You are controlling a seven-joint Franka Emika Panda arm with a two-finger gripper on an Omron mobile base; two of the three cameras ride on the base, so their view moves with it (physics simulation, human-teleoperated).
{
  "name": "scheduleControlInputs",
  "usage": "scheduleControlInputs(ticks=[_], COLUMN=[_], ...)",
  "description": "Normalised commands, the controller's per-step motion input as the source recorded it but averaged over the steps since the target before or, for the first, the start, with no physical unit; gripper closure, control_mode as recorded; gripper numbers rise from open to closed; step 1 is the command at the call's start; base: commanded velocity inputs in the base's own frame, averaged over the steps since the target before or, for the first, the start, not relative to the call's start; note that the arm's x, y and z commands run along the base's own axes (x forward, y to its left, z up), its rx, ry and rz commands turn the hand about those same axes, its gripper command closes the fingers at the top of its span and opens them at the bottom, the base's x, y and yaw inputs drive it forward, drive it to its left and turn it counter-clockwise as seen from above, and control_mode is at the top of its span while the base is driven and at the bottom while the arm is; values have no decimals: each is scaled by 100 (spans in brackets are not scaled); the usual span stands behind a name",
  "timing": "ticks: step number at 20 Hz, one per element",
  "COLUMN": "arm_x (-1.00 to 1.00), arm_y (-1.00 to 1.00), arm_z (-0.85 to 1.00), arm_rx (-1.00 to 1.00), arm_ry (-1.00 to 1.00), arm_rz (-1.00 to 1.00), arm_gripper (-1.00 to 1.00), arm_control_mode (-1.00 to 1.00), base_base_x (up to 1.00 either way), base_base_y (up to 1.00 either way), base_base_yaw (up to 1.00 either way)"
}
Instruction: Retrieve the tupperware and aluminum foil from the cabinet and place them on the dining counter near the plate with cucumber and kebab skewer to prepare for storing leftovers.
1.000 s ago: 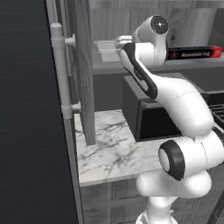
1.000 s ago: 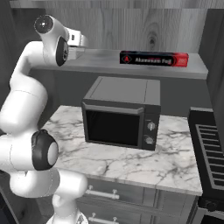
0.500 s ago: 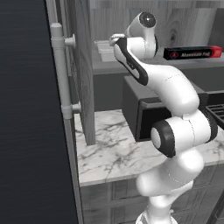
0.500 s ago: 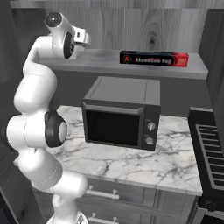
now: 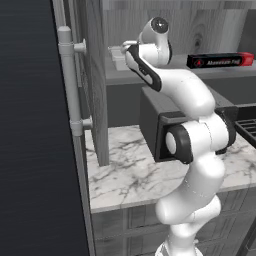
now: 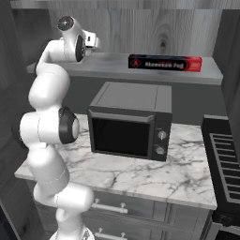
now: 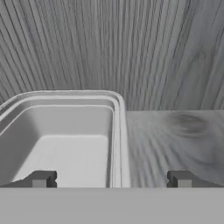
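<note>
The clear, greyish-white tupperware (image 7: 65, 135) sits on the shelf of the open cabinet (image 5: 92, 75), at the shelf's left end (image 5: 115, 56). My gripper (image 7: 111, 179) is open at its near edge. One fingertip (image 7: 41, 178) is over the container's inside and the other is over the bare shelf, so the right wall lies between them. In the base views the gripper (image 5: 125, 48) (image 6: 96, 42) reaches in at shelf height. The black aluminum foil box (image 5: 220, 61) (image 6: 165, 63) with red ends lies further right on the same shelf. The dining counter, plate, cucumber and kebab skewer are out of view.
A black microwave (image 6: 129, 126) stands on the marble counter (image 6: 140, 176) under the shelf. The open cabinet door with its metal handle (image 5: 70, 85) stands at the left. A stove (image 6: 227, 164) is at the right. Drawers (image 6: 110, 208) run below the counter.
The arm has stretched upward and the hand has pushed a little deeper into the cabinet toward the tupperware. The gripper stays open. The foil box has not moved.
</note>
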Motion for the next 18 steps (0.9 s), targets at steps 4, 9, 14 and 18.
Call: scheduleControlInputs(ticks=[4,9,14,18], arm_x=[42,19,0,-4], arm_y=[2,3,0,0], arm_z=[-23,-11,-3,-3], arm_rx=[0,-1,0,0], arm_ry=[8,11,5,0], arm_rz=[0,0,0,-1], arm_gripper=[100,100,100,100], arm_control_mode=[-100,-100,-100,-100], base_base_x=[0,0,0,0], base_base_y=[0,0,0,0], base_base_yaw=[0,0,0,0])
